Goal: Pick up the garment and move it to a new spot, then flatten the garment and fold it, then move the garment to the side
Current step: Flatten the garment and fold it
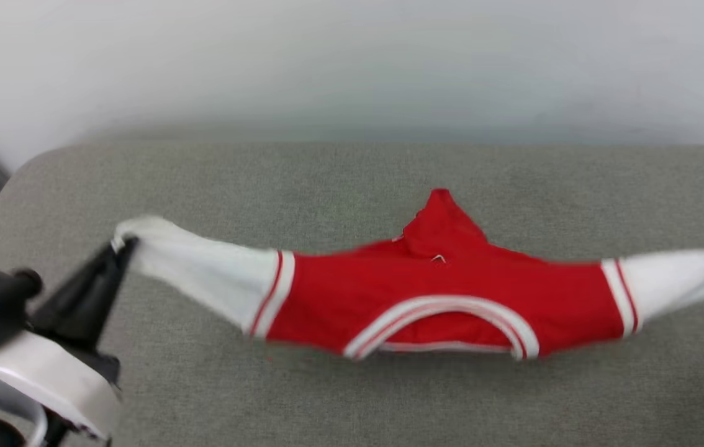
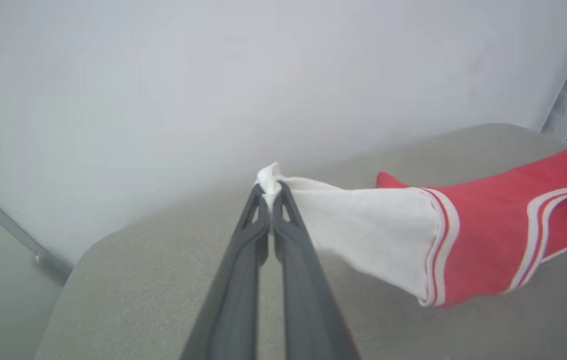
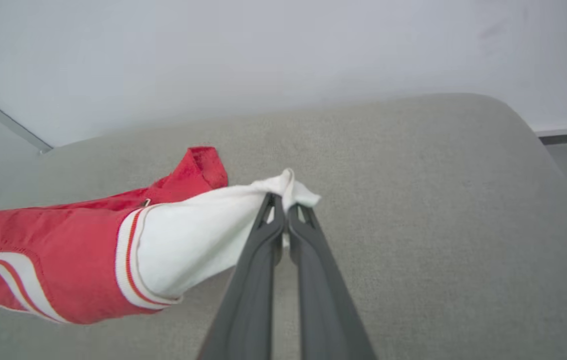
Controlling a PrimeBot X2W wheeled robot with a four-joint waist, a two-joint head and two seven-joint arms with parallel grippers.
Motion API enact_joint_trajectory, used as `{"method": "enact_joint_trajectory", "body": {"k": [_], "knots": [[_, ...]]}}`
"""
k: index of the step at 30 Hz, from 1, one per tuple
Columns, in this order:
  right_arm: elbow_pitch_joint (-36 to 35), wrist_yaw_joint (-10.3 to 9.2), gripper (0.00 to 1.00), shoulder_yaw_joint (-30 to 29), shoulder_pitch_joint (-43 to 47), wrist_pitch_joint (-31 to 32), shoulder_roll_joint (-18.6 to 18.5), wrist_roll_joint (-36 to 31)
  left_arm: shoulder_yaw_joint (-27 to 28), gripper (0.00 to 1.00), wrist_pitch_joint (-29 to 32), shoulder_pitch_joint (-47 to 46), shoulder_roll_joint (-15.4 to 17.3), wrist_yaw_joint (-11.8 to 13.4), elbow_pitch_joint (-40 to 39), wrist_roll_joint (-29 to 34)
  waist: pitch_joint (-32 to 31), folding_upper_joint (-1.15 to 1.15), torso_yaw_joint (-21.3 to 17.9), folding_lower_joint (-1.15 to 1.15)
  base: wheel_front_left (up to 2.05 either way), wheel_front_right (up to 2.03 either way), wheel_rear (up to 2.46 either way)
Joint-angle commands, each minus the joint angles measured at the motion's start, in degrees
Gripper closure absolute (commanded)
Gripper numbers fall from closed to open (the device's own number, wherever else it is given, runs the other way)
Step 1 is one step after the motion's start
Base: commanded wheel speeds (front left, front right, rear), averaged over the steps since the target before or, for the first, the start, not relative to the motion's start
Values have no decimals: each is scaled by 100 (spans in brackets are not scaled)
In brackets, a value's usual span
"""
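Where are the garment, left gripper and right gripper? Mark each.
garment (image 1: 439, 288): head view, red body above neck trim.
left gripper (image 2: 270, 192): left wrist view, between its fingertips on a sleeve.
right gripper (image 3: 282, 202): right wrist view, between its fingertips on a sleeve.

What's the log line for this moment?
garment: stretched between grippers over cushion | left gripper: shut on sleeve tip | right gripper: shut on other sleeve tip

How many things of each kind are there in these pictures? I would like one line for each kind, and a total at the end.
Red and white jersey T-shirt: 1
Grippers: 2, the left gripper and the right gripper, each shut on the end of a white sleeve
Grey padded surface: 1
Total: 4
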Motion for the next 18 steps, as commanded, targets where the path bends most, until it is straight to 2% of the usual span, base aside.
{"method": "enact_joint_trajectory", "body": {"k": [1,5,10,18], "knots": [[-128,-2,100,-70,-287,55,-25,103,127,100,16,-239,71,-17,-96,-63,-102,0,-39,0,0,0,0],[-360,-2,100,-103,-982,260,-50,306,506,100,-127,-973,254,0,-266,-81,-202,0,-88,0,0,0,0],[-445,-2,100,-47,-1729,446,-110,378,704,100,-224,-1718,389,-2,-244,-86,-227,0,-145,0,0,0,0],[-64,-2,100,331,-3252,388,-284,191,791,100,-136,-3262,672,-36,130,-253,-1,0,-274,0,0,0,0]]}}
